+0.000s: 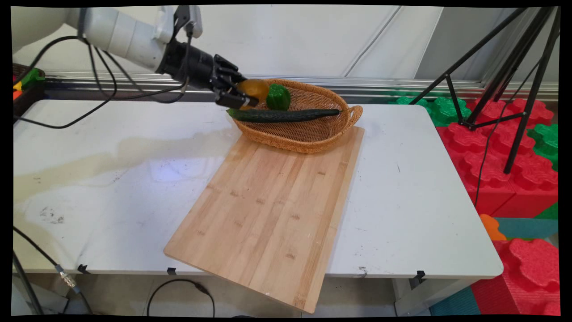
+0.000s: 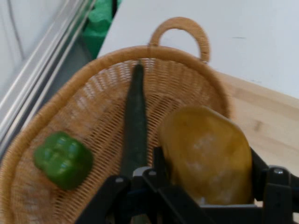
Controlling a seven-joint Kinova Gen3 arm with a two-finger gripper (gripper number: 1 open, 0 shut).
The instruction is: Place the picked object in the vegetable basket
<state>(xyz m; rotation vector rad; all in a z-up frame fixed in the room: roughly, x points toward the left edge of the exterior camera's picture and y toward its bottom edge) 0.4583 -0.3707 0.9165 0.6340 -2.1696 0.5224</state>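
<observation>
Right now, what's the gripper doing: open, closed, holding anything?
Gripper: closed on the yellow pepper, held over the near end of the basket.

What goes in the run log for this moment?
gripper: shut on yellow fruit | over basket rim | in basket: cucumber, green pepper | basket on cutting board

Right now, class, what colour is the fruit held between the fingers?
Yellow-orange. The fruit shows best in the hand view, held above the basket.
</observation>
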